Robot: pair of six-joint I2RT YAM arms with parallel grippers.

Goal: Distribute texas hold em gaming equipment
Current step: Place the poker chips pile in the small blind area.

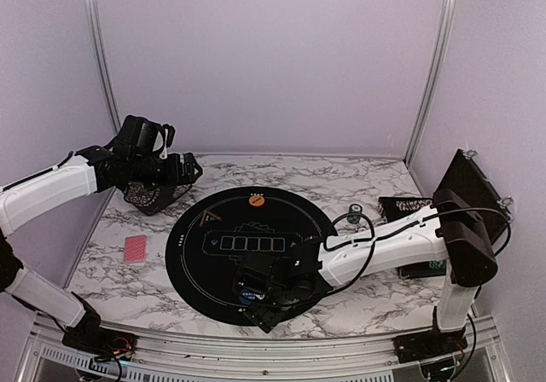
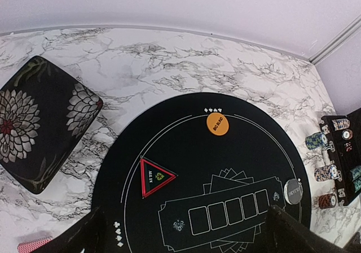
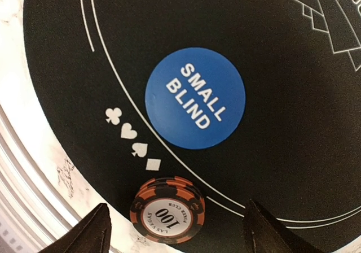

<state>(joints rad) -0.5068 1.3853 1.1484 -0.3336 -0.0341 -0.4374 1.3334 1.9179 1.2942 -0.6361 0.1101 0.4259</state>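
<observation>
100 chip [image 3: 167, 209] only in right-wrist view

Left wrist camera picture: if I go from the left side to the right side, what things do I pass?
Flowered black pouch → red and black triangle marker → orange button → grey button → chip stacks at the right edge.

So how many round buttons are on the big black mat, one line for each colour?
Orange button: 1
Blue button: 1
Grey button: 1
Total: 3
</observation>
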